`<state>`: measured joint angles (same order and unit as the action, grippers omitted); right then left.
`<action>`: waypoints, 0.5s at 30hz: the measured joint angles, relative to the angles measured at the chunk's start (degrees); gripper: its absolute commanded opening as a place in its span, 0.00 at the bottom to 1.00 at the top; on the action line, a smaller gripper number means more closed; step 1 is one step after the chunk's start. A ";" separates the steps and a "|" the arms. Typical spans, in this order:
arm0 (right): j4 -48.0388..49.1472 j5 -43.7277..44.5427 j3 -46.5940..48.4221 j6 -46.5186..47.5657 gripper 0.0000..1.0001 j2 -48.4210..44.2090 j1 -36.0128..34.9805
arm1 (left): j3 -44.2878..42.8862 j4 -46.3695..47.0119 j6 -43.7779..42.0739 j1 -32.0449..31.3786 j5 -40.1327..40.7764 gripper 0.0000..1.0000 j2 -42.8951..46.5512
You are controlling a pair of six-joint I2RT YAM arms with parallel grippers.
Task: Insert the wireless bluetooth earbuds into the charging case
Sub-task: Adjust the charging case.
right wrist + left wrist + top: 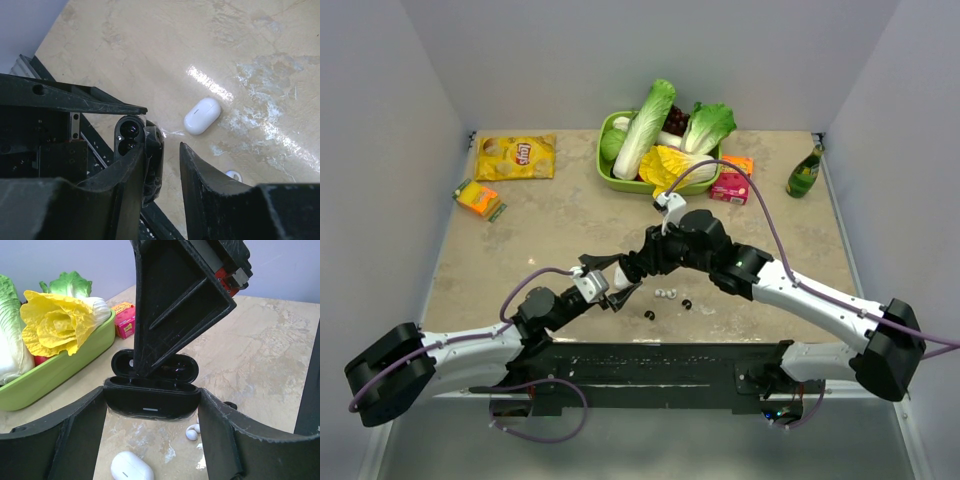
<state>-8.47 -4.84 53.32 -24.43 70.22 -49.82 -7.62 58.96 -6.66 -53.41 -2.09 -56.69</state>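
Jaws first. From above, I'm seeing the left gripper (618, 290) and right gripper (632, 268) meeting at centre frame.

Left wrist: its jaws are clamping the black case (150, 407) lid-open, likely steadying it for loading. The white case (131, 467) is lying shut below them, at bottom centre.

Right wrist: its jaws are standing apart and empty, with one finger (125, 172) alongside the black case. The white case is lying to their upper right, apart.

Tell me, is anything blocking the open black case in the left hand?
Yes. A finger of the right hand sits in the mouth of the open black case, between lid and base, right at its sockets. Nothing else visible blocks it.
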 measured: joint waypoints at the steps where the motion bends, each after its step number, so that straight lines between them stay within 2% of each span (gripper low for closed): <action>1: 0.00 -0.22 0.00 0.00 0.33 0.20 0.02 | 0.00 -0.11 -0.02 0.00 0.02 0.00 -0.04; 2: 0.07 -0.35 0.00 0.00 0.32 0.31 0.02 | 0.00 -0.17 0.00 0.00 0.02 0.00 -0.11; 5: 0.13 -0.72 0.00 0.09 0.19 0.35 0.00 | 0.00 -0.13 0.00 0.00 0.02 0.00 -0.31; 6: 0.17 -0.83 0.00 0.02 0.04 0.35 0.00 | 0.00 -0.09 0.00 0.00 0.02 0.00 -0.35; 7: 0.17 -0.92 0.00 0.04 0.00 0.35 -0.04 | 0.00 -0.04 0.00 0.00 0.07 0.00 -0.42; 10: 0.00 -0.59 0.00 0.13 0.00 0.35 -0.02 | -0.17 0.02 0.02 -0.04 0.50 0.21 -0.48; 11: -0.09 -0.35 0.00 0.31 0.00 0.28 -0.02 | -0.46 -0.44 0.07 -0.13 0.68 0.35 -0.52; 14: -1.07 0.94 0.04 1.81 0.00 -0.59 -0.04 | -2.10 -3.06 0.98 -0.42 1.46 0.55 -0.74; 15: -1.49 1.31 0.09 2.54 0.00 -1.07 -0.04 | -2.95 -4.22 1.51 -0.52 1.55 0.58 -0.83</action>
<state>-9.96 -3.53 53.41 -21.89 69.14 -49.87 -10.57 54.74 -5.15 -53.93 -0.54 -57.52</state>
